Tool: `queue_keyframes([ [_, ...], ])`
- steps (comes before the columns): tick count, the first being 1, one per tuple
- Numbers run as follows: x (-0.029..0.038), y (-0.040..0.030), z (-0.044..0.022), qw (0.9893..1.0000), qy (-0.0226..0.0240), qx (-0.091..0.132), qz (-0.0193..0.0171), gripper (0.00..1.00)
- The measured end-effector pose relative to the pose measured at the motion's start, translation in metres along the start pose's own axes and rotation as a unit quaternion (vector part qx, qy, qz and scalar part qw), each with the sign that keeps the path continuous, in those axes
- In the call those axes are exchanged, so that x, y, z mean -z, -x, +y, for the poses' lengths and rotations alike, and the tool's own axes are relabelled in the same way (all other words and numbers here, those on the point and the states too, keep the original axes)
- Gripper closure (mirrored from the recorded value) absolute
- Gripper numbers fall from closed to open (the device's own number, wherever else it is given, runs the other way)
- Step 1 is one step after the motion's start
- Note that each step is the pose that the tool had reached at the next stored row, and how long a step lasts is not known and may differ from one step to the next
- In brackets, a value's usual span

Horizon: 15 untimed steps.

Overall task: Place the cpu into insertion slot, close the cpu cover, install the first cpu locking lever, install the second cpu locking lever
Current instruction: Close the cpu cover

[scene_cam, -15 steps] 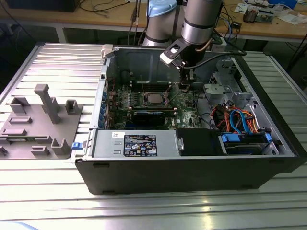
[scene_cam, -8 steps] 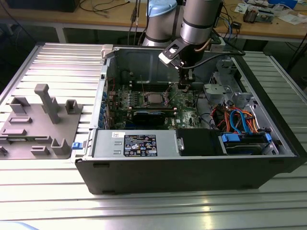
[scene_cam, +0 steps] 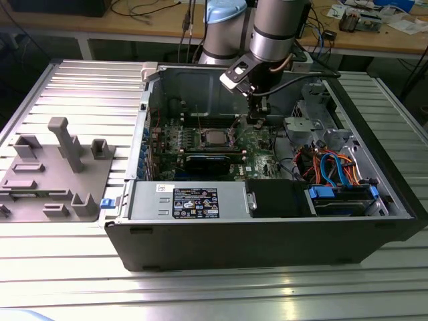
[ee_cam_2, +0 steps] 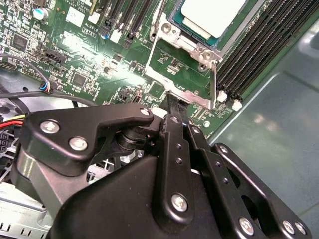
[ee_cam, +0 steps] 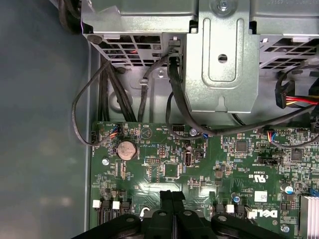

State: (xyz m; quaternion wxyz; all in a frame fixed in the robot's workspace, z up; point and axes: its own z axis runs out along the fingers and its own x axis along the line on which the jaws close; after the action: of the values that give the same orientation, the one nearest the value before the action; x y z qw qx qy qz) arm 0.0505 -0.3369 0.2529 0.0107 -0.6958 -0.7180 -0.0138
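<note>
The cpu (ee_cam_2: pixel 212 17), silver-topped, lies in the insertion slot (ee_cam_2: pixel 197 47) on the green motherboard; the exterior view shows it at the board's middle (scene_cam: pixel 214 138). The cpu cover (ee_cam_2: pixel 192 95), a silvery frame with a square window, stands swung open off the socket's edge. A thin locking lever (ee_cam_2: pixel 214 82) rises beside it and another (ee_cam_2: pixel 158 17) runs along the socket's far side. My gripper (ee_cam_2: pixel 175 105) is shut with nothing between its fingers, and its tips are at the cover's free edge. It also shows low over the board (scene_cam: pixel 257 120) and in the first wrist view (ee_cam: pixel 172 195).
Black memory slots (ee_cam_2: pixel 254 55) run beside the socket. A metal drive cage (ee_cam: pixel 222 59) with black cables (ee_cam: pixel 174 94) sits just past the board. The case wall (scene_cam: pixel 154 73) and power supply (scene_cam: pixel 194 199) ring the work area. A grey fixture (scene_cam: pixel 57 174) stands on the table.
</note>
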Motion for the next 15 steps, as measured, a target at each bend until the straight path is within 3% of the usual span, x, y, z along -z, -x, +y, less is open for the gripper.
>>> queue_keyframes([
  [15,0.0000,-0.0002,-0.0049,1.0000,0.0000,0.000,0.0000,0.89],
])
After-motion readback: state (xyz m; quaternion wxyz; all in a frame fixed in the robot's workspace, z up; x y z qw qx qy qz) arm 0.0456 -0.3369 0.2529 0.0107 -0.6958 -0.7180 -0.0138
